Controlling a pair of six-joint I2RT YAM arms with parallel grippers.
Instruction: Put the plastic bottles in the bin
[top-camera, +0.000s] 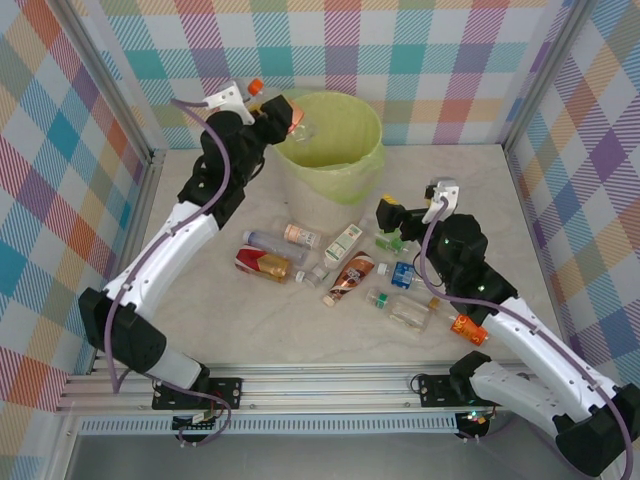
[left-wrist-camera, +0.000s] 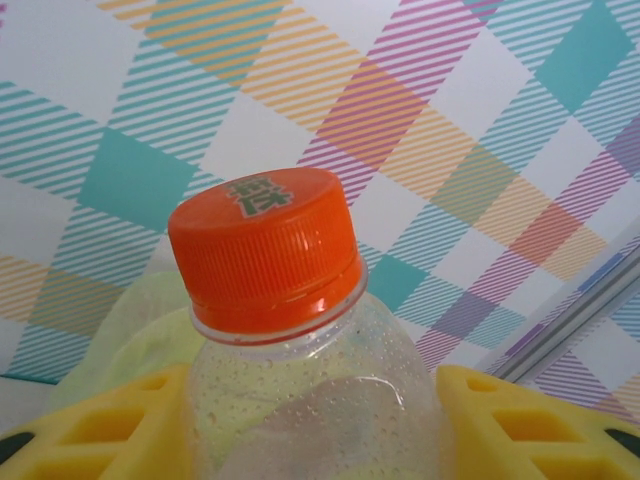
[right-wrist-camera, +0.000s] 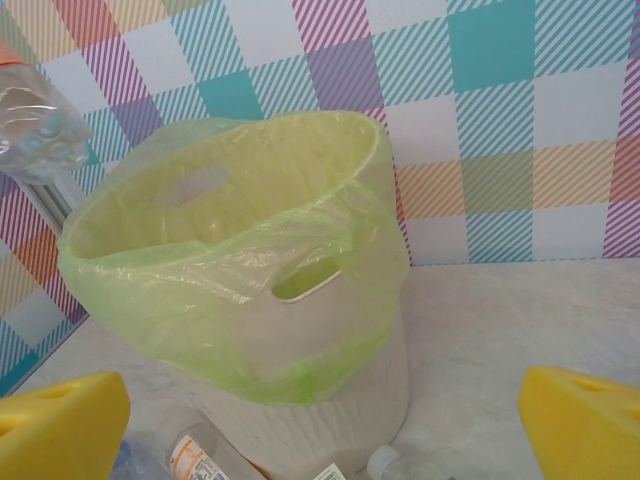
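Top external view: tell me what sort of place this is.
Probably a staged robot test cell, not a home: pastel plaid cloth walls on aluminium frame posts, two white arms bolted to a metal rail, small clear plastic bottles beside a round beige bag-lined bin.

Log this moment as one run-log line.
left gripper: shut on clear orange-capped plastic bottle, at rim of round beige green-lined bin | right gripper: open, empty, over loose bottles on table

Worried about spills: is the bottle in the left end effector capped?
Capped: an orange cap sits on the neck of the bottle, with no gap showing in the left wrist view.
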